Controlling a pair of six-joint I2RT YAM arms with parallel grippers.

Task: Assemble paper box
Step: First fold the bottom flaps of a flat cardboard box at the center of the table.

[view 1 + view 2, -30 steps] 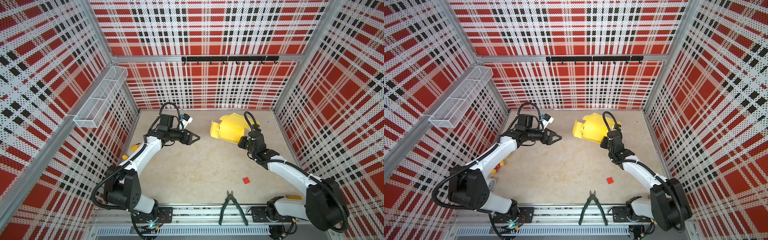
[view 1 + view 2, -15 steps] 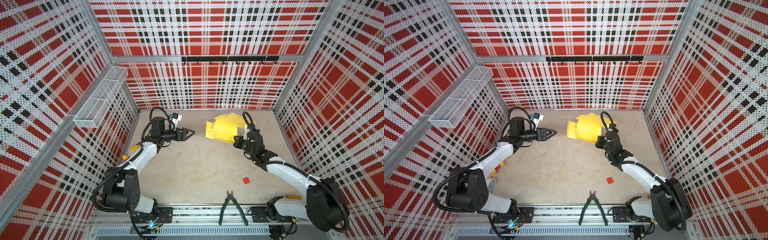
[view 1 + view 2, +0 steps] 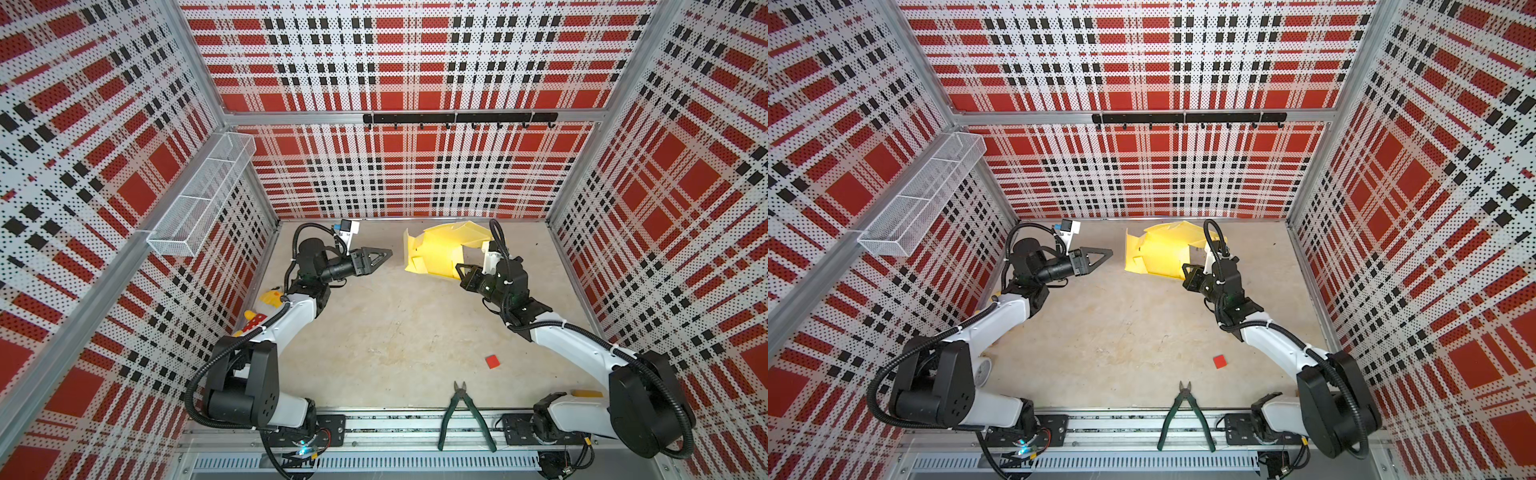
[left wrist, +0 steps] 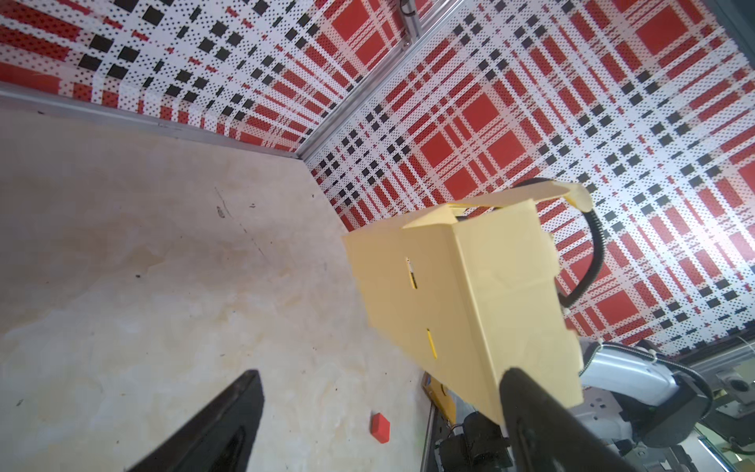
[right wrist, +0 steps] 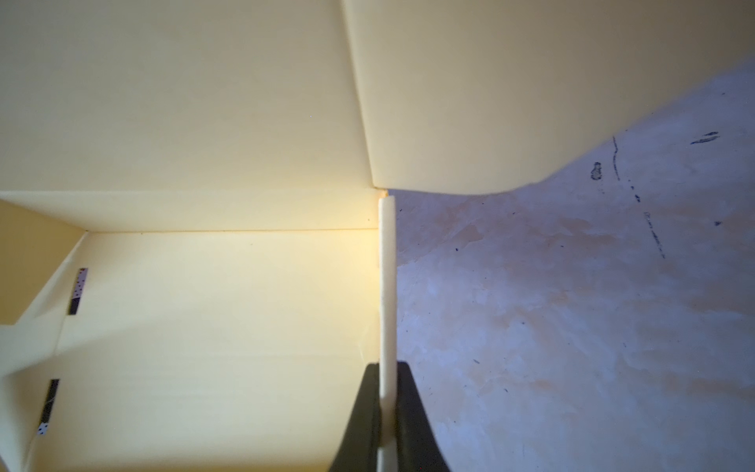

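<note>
1. Workpiece. The paper box (image 3: 440, 249) (image 3: 1163, 253) (image 4: 461, 306) (image 5: 204, 306) is part-folded: pale yellow card with its walls up, flaps loose and two slots in its left wall. It is at the far end of the table (image 3: 395, 332), right of centre and tilted. The left wrist view shows it raised off the surface.

2. Grip. My right pincer (image 3: 464, 273) (image 3: 1187, 274) (image 5: 387, 367) is clamped on the box's near right wall, with the card edge pinched between both fingers.

3. Free tool. My left pincer (image 3: 388, 252) (image 3: 1108, 252) (image 4: 380, 378) stands wide with nothing between its fingers. Its tips point right at the box's left wall, just beside it. In both top views they do not touch it.

4. Change over the last second. My right pincer has carried the box leftward and slightly farther away. My left pincer has rolled to show edge-on from above and spread wider, and it has risen a little.

5. Surroundings.
- A red block (image 3: 492, 360) (image 3: 1219, 360) (image 4: 380, 427) lies near and right of centre.
- Green-handled cutters (image 3: 461, 415) (image 3: 1185, 415) lie at the near edge.
- A plush toy (image 3: 259, 318) rests against the left wall, partly hidden by my left arm.
- A wire basket (image 3: 199, 203) hangs on the left wall.
- A hook rail (image 3: 457, 118) hangs on the far wall.

6. Obstructions. My right arm's black cable (image 3: 500, 241) arcs over the box's far right flap and hides part of it. In the left wrist view one finger (image 4: 543, 408) overlaps the box's near corner, and contact there cannot be judged.
</note>
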